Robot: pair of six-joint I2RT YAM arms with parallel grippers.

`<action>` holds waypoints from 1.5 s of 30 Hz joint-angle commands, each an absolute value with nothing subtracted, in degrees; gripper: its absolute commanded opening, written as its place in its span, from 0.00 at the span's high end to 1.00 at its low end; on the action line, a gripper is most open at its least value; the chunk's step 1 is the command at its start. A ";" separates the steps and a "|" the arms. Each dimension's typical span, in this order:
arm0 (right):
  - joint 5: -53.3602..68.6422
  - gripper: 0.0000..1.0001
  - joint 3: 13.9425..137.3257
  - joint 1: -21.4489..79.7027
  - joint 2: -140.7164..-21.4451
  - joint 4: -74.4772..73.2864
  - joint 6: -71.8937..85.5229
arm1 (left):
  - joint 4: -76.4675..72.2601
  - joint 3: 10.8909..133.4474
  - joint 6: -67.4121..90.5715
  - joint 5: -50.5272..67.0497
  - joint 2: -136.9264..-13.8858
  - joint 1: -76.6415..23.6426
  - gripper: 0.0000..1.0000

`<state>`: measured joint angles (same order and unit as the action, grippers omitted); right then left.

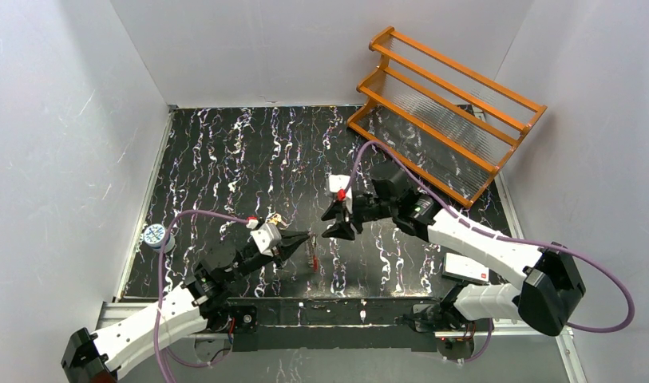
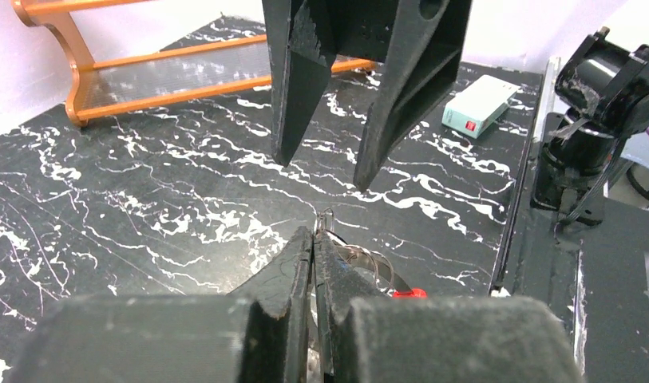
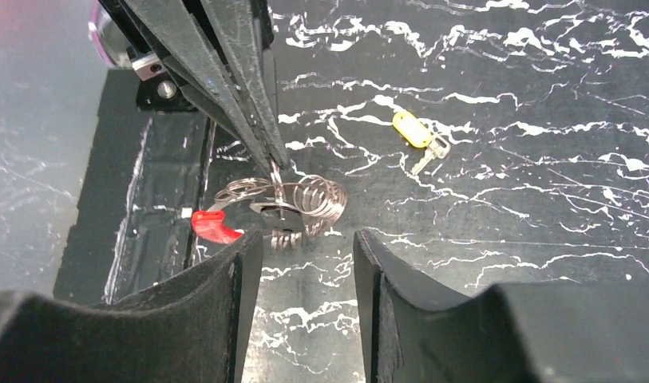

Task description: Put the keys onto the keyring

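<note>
The keyring [image 3: 305,195] is a coiled silvery wire loop with a red section [image 3: 213,226]. It hangs well above the table. My left gripper [image 2: 319,235] is shut on its wire, and the loop [image 2: 373,259] trails off to the right of the fingers. A small silvery piece with a dark part [image 3: 281,215] sits against the coils; I cannot tell whether it is threaded on. My right gripper [image 3: 305,249] is open and empty, its tips just short of the loop. A silvery key with a yellow tag [image 3: 421,137] lies on the table beyond. From above, both grippers [image 1: 309,237] [image 1: 330,223] meet mid-table.
An orange slatted rack [image 1: 449,112] stands at the back right. A white box [image 1: 464,267] lies near the right arm's base. A small blue-and-white round object [image 1: 155,234] sits at the table's left edge. White walls enclose the black marbled table [image 1: 225,159].
</note>
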<state>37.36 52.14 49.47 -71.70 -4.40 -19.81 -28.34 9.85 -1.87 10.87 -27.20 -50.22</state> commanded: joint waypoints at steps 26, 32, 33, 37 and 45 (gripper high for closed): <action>58.19 0.74 50.89 44.82 -77.70 10.36 -10.09 | -39.38 8.09 -0.44 13.86 -25.92 -50.36 1.00; 57.96 0.99 51.22 44.84 -79.29 9.12 -10.11 | -39.46 8.09 -0.47 14.02 -26.02 -50.36 1.00; 58.08 0.99 51.17 44.83 -79.54 8.98 -10.12 | -39.46 8.09 -0.52 13.93 -26.07 -50.36 1.00; 57.98 0.99 51.29 44.99 -80.55 8.11 -9.93 | -39.70 8.09 -0.53 14.07 -26.30 -50.36 1.00; 55.34 0.82 50.81 45.02 -78.01 8.25 -10.28 | -39.73 8.11 -0.53 14.25 -26.84 -50.36 1.00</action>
